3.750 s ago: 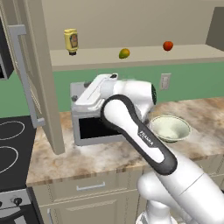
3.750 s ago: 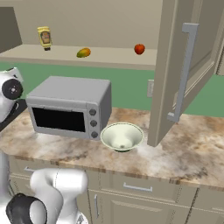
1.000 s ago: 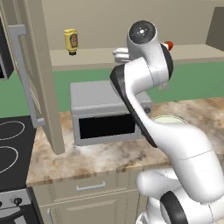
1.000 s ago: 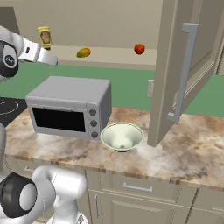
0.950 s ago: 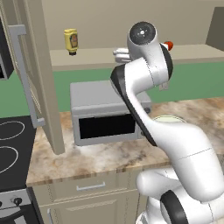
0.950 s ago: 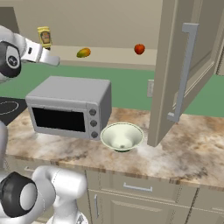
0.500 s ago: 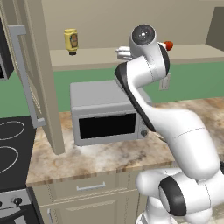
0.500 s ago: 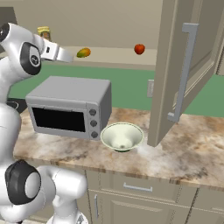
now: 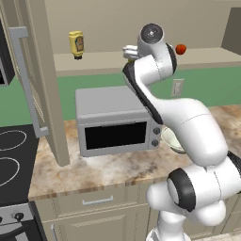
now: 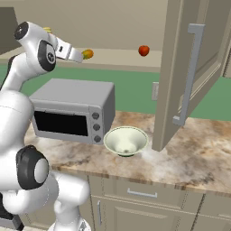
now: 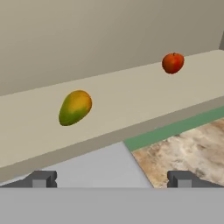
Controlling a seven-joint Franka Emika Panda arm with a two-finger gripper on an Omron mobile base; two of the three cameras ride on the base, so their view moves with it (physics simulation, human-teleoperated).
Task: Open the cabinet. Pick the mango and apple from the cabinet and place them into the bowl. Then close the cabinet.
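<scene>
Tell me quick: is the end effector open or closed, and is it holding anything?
End effector: open and empty, fingertips spread wide, aimed at the oval yellow-green mango on the beige cabinet shelf.

Cabinet (image 10: 180, 67) open; mango (image 11: 75, 107), apple (image 11: 173, 62) on shelf; bowl (image 10: 126, 140) on counter.

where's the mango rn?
The mango lies on the open cabinet shelf, left of the apple in the hand view, just ahead of the open gripper.
</scene>
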